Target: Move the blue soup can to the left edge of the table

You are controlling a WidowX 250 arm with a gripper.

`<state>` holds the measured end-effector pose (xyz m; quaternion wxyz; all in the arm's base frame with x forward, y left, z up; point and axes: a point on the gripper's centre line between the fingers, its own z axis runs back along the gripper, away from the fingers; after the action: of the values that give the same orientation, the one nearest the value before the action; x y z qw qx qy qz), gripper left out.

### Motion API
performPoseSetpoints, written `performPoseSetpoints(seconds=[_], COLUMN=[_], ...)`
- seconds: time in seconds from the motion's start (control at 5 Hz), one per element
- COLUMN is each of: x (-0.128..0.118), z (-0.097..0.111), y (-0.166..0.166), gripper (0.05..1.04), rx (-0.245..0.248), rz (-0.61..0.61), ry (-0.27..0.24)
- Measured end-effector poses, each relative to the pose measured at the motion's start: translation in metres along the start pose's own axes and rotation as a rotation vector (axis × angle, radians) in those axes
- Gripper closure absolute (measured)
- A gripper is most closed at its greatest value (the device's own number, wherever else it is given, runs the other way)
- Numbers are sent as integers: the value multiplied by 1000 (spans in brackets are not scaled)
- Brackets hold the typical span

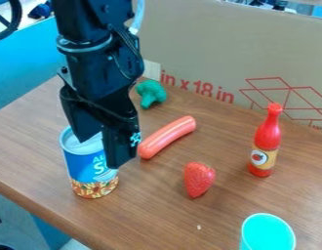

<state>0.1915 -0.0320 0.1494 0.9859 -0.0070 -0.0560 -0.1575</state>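
The black pincer (100,154) has its tips apart, at the top of the blue can (87,168). Just beside the pincer is a sausage (169,136). Broccoli (150,93) is behind it, a strawberry (199,179) near, a red bottle (268,139) and cup (268,235) farther off.

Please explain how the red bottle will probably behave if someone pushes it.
The red bottle looks likely to tip when pushed near the top, because it stands upright, tall and narrow. Its rounded body could then roll. The smooth, shiny surface suggests stiff plastic, perhaps a little slippery.
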Motion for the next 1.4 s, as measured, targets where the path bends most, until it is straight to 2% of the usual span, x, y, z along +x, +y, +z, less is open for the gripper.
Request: performPoseSetpoints(seconds=[0.2, 0.4, 0.6, 0.8, 1.0, 1.2, 1.4], x=[-2, -1, -1, 2, 6, 11, 8], z=[-2, -2, -5, -11, -25, -39, -42], y=[0, 15, 24, 32, 42, 48, 59], gripper=[83, 83, 83, 83, 83, 83, 83], rx=[-2, -24, -31, -9, -12, -5, 46], rz=[1, -25, -5, 4, 32, 51, 125], ry=[9, -19, -20, -18, -15, 8, 40])
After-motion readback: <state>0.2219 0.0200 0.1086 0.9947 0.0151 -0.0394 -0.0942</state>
